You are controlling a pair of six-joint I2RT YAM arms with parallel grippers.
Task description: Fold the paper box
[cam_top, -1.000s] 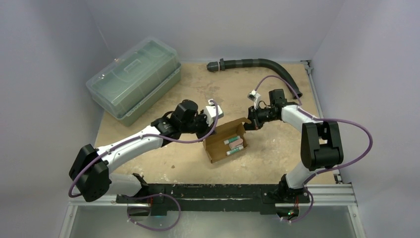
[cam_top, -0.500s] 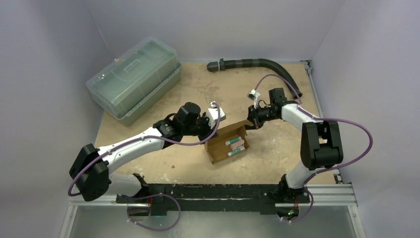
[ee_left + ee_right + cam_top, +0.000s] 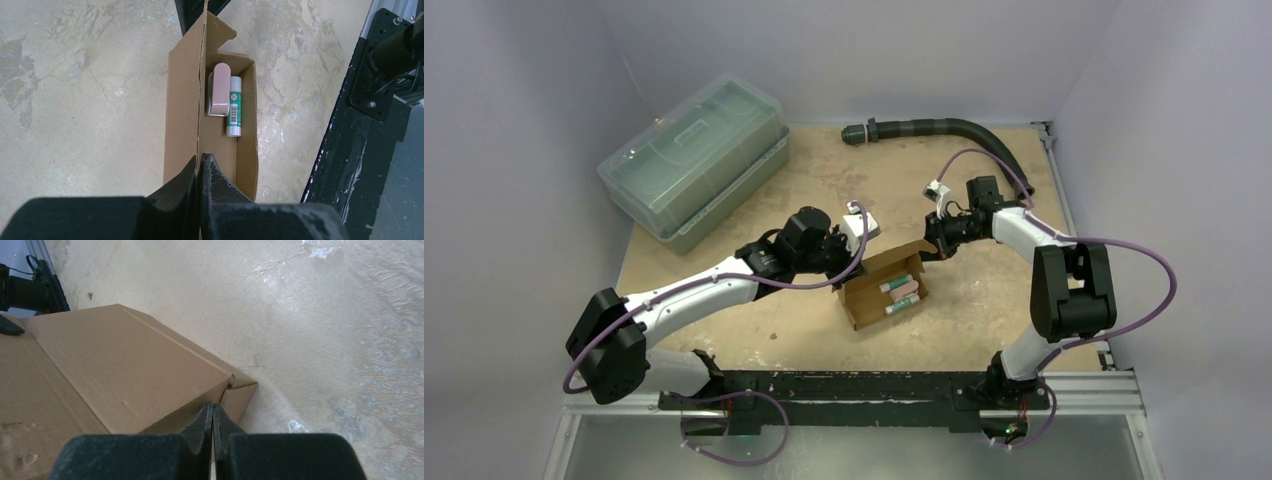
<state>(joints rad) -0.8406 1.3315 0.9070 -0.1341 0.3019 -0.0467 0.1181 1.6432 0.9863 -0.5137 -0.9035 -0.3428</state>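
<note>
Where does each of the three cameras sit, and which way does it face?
Top: above and behind, looking down at the table; left arm and right arm show, box between them.
Left wrist: on the left arm, looking along the shut left pincer down into the open box.
Right wrist: on the right arm, looking past the shut right pincer at the box's outer wall.
Shared: both wrist views show the box and their shut pincers.

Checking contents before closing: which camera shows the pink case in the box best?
Left wrist: it looks straight into the open box, the pink case lying against a green tube. Top view shows it tiny; right wrist shows only the box's outside.
</note>
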